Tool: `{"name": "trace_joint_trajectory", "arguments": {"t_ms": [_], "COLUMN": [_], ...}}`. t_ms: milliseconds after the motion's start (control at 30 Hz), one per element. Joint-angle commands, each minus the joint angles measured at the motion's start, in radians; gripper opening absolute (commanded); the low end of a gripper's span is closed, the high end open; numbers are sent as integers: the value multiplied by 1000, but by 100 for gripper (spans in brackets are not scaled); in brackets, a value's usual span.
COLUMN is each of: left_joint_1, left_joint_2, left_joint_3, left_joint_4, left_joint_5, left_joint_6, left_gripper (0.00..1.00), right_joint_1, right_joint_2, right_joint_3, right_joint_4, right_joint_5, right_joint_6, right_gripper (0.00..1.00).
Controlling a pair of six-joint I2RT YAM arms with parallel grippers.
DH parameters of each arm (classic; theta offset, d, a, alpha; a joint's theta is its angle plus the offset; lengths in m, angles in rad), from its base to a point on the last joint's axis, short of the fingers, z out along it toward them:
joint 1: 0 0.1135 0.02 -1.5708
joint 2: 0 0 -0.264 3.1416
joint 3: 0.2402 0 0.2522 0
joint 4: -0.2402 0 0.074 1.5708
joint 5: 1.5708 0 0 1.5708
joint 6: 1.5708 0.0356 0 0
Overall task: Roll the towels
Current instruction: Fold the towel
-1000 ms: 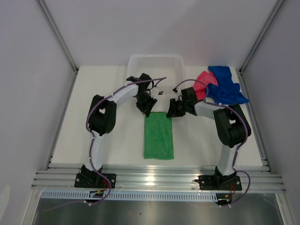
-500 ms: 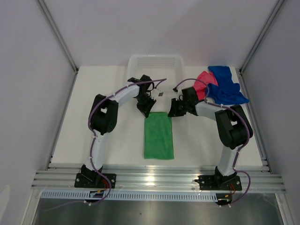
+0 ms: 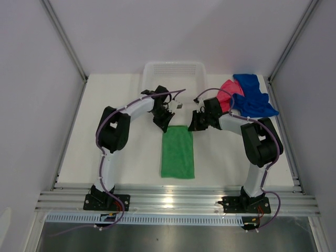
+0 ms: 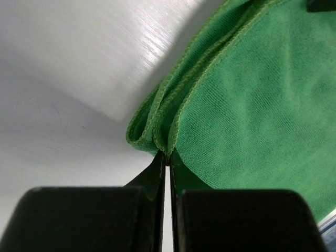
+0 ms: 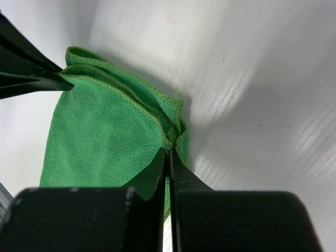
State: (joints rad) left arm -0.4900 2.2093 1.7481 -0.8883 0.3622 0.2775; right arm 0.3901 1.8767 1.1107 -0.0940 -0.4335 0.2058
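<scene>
In the overhead view the left gripper [image 3: 164, 122] sits just left of centre, at the far left corner of the green towel [image 3: 177, 152]; its wrist view shows the two black fingers [image 4: 152, 176] pressed together with only a hairline between them, pinching the hemmed corner of the cloth where several folded layers bunch up; the green towel lies flat as a long rectangle in the middle of the white table [image 3: 105, 100], its short far edge caught between the two tools and its near edge toward the bottom of the frame; behind it, at upper centre, stands the white basket [image 3: 173, 69]; the right gripper [image 3: 193, 125], just right of centre, is at the towel's far right corner, and its wrist view shows the jaws likewise closed tight on the puckered corner; in that same view the other tool's black tips reach in from the upper left edge onto the opposite corner; further right, in the upper right of the overhead frame, the pink-red towel [image 3: 228, 93] lies crumpled, touching the royal blue towel [image 3: 254, 97] heaped beside it near the table's right edge.
</scene>
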Motion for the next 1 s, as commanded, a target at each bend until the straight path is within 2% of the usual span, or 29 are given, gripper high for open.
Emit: {"name": "trace_joint_trajectory", "arguments": {"t_ms": [0, 267, 500, 633, 833, 900, 967], "left_joint_1": [2, 2, 4, 5, 5, 5, 5], "left_joint_2": [-120, -161, -97, -21, 24, 39, 46], "left_joint_3": [-41, -32, 28, 91, 155, 186, 194], "left_joint_4": [78, 75, 58, -6, -55, -75, -81], "left_joint_5": [44, 21, -58, -109, -132, -138, -143], "left_joint_6": [-1, 8, -6, -30, -44, -54, -60], "left_gripper": [1, 1, 1, 1, 2, 7, 11], "right_joint_1": [-5, -16, -23, -39, -54, -56, -54], "right_joint_2": [-65, -94, -25, 19, 87, 93, 94], "right_joint_3": [-5, 27, 58, 64, 93, 95, 100], "right_joint_4": [34, 27, 17, 37, 56, 66, 71], "right_joint_5": [16, 39, 24, 16, 7, 9, 16], "right_joint_6": [-5, -5, -16, -13, -8, -5, 1], "right_gripper": [0, 0, 0, 0, 9, 15, 27]}}
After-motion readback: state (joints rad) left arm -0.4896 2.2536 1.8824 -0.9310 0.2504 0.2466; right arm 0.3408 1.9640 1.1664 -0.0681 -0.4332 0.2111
